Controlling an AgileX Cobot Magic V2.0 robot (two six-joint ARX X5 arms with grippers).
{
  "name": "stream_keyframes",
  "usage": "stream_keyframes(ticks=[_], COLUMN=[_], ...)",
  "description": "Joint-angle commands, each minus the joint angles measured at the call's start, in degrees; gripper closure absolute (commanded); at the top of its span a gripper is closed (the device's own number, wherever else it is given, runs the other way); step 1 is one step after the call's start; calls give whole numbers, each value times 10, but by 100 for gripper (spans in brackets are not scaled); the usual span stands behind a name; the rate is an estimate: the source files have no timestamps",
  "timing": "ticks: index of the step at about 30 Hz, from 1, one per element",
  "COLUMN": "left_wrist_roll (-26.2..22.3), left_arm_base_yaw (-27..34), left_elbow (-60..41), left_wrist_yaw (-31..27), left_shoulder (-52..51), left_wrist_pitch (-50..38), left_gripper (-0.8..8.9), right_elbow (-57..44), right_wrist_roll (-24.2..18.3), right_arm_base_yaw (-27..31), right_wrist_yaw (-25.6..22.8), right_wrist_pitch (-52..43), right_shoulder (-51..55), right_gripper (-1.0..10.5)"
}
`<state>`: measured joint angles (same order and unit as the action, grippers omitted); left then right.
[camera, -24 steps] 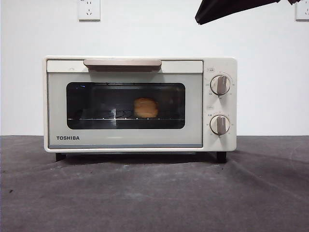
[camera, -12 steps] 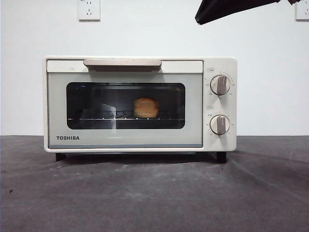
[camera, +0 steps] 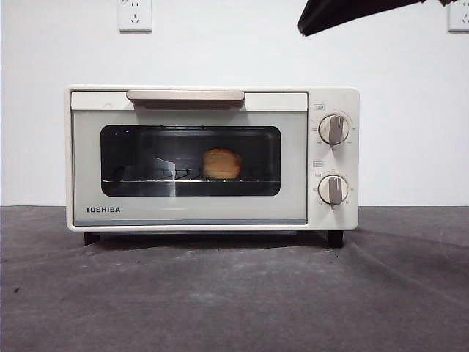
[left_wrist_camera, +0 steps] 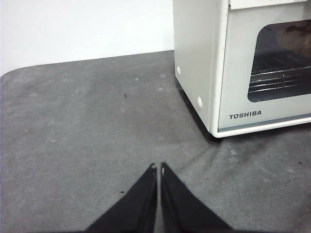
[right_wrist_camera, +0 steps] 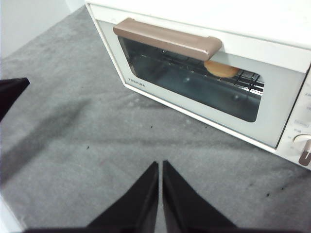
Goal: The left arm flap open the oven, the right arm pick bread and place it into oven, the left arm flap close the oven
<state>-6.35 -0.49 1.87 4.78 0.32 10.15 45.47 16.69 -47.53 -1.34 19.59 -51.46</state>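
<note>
The cream-white oven [camera: 212,158] stands on the dark table with its glass door closed and its beige handle [camera: 185,96] at the top. Behind the glass, the golden bread [camera: 221,163] rests on the wire rack [camera: 190,180]; the right wrist view catches the bread [right_wrist_camera: 221,69] under the handle [right_wrist_camera: 167,40]. My left gripper [left_wrist_camera: 159,168] is shut and empty, low over the table, off the oven's [left_wrist_camera: 243,63] TOSHIBA-side corner. My right gripper [right_wrist_camera: 160,164] is shut and empty, raised in front of the door. A black arm tip [camera: 344,13] shows at the top of the front view.
Two round knobs [camera: 334,129] sit on the oven's control panel. Grey cloth [camera: 234,293] covers the table in front of the oven. A white wall with a socket [camera: 135,15] stands behind. The other arm's dark tip [right_wrist_camera: 10,92] shows at the edge of the right wrist view.
</note>
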Motion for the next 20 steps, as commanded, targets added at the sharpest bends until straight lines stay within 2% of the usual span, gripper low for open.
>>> stream_keyframes(ticks=[1,6,12,16,20], left_wrist_roll=[-2,-2,-2,-2,-2], left_arm_base_yaw=[2,2,2,2,2], left_elbow=[-12,-12,-12,-12,-12], left_wrist_yaw=[1,1,1,1,1], left_shoulder=[-1,-1,-1,-1,-1], left_wrist_pitch=[4,4,4,4,4], left_gripper=[794,794,794,794,794], right_elbow=[3,-3,-42,-95,-157], right_wrist_roll=[-15,-37,-64,-87,-97], right_arm_base_yaw=[26,116,264,372,447], right_wrist_yaw=[-2,-1,0,-2,-2], right_wrist_pitch=[-5,-6,-8,-39,-83], right_shoulder=[22,79,189,275,343], right_gripper=[938,938,938,938,938])
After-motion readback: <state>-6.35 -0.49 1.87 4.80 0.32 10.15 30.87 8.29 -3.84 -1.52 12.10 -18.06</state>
